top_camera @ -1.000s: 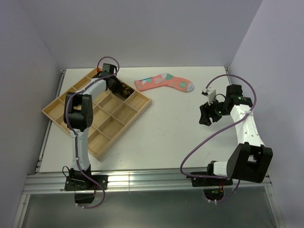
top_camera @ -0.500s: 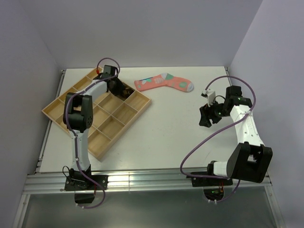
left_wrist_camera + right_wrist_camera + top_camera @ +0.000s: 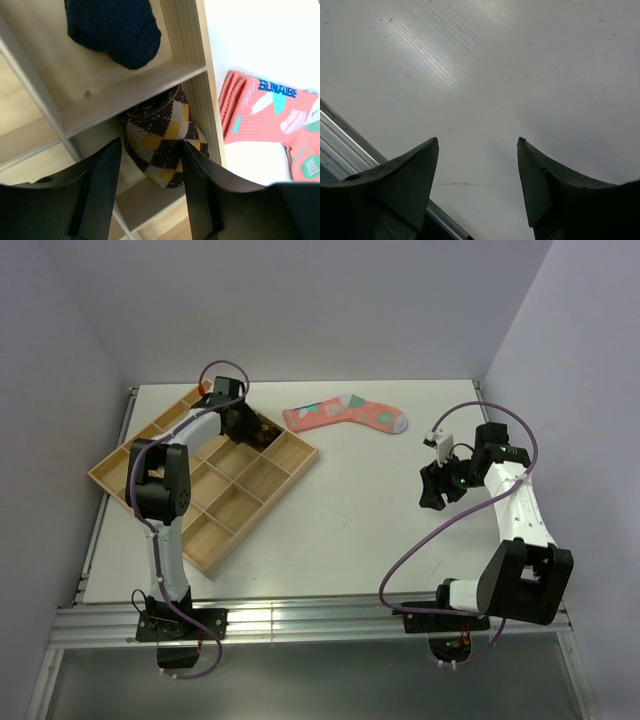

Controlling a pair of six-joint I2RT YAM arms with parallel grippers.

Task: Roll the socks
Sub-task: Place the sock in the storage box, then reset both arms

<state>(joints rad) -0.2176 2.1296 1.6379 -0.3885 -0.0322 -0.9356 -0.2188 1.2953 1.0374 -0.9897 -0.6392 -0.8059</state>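
Left gripper (image 3: pixel 150 145) spread wide, empty, over the tray (image 3: pixel 125 92) at table 10 o'clock. Diamond-patterned sock (image 3: pixel 160 135) bunched in a compartment between the fingers (image 3: pixel 102 185), top edge tucked under a divider. Navy sock (image 3: pixel 115 25) in the next compartment at 12 o'clock, cut off by the frame. Pink sock (image 3: pixel 345 415) flat on the table (image 3: pixel 340 510) at 12 o'clock, beside the tray. Right gripper (image 3: pixel 477 145) wide, empty, at 3 o'clock. From above, the arm hides the navy sock and only part of the diamond-patterned one.

Tray walls (image 3: pixel 135 94) box in diamond sock (image 3: pixel 161 145); pink sock (image 3: pixel 345 415) on open tbl (image 3: pixel 380 525).
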